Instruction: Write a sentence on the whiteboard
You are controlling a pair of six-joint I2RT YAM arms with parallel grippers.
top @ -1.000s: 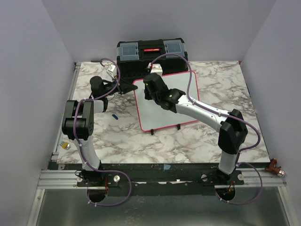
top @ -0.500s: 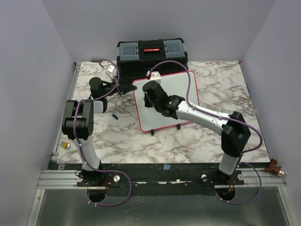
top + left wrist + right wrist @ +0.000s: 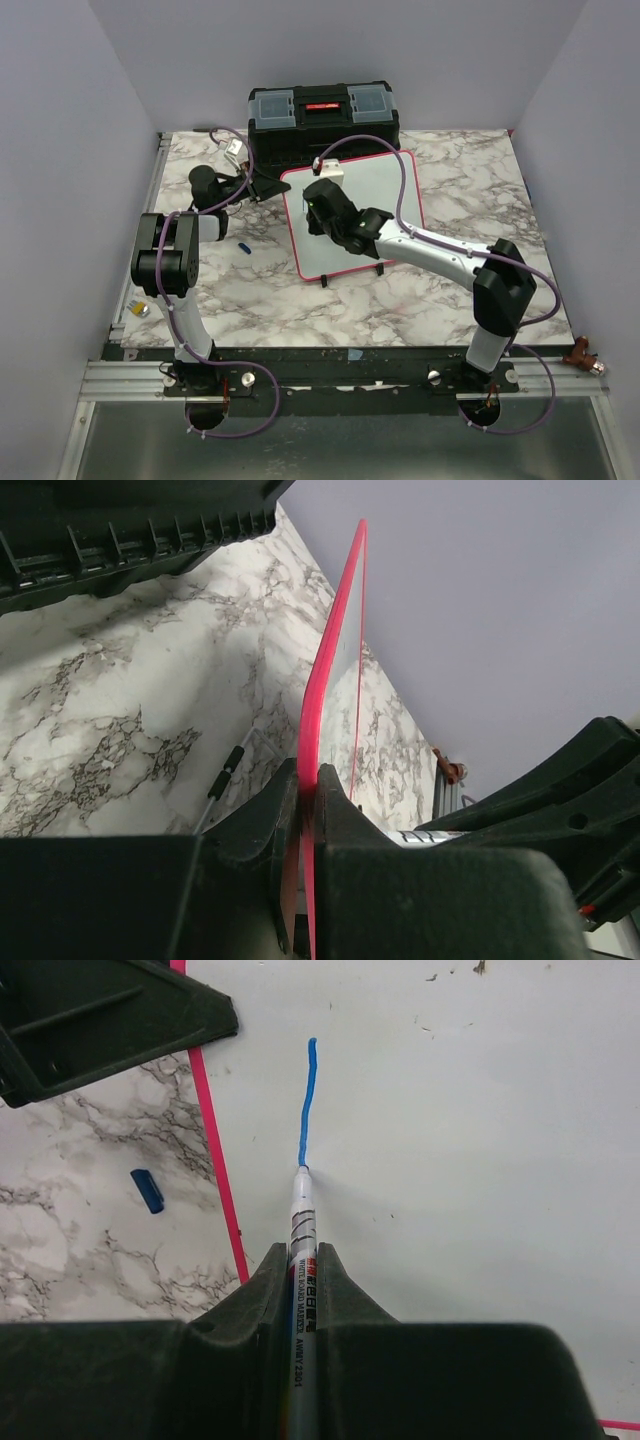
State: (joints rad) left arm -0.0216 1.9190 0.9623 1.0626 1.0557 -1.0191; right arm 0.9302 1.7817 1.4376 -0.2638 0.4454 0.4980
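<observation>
The whiteboard point(image 3: 372, 190) stands near the surface's far edge, the left fingers point(image 3: 308, 782) clamping its left frame. The right fingers point(image 3: 300, 1265) grip a marker point(image 3: 302, 1215), tip on the board ending 1 blue stroke point(image 3: 308, 1100), axis along it.

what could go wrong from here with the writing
The marker tip sits at the end of one short blue stroke close to the pink frame of the whiteboard; a drift could run it off the board. The left jaws pinch only the board's thin edge, so pressing might tilt or slip it.
</observation>
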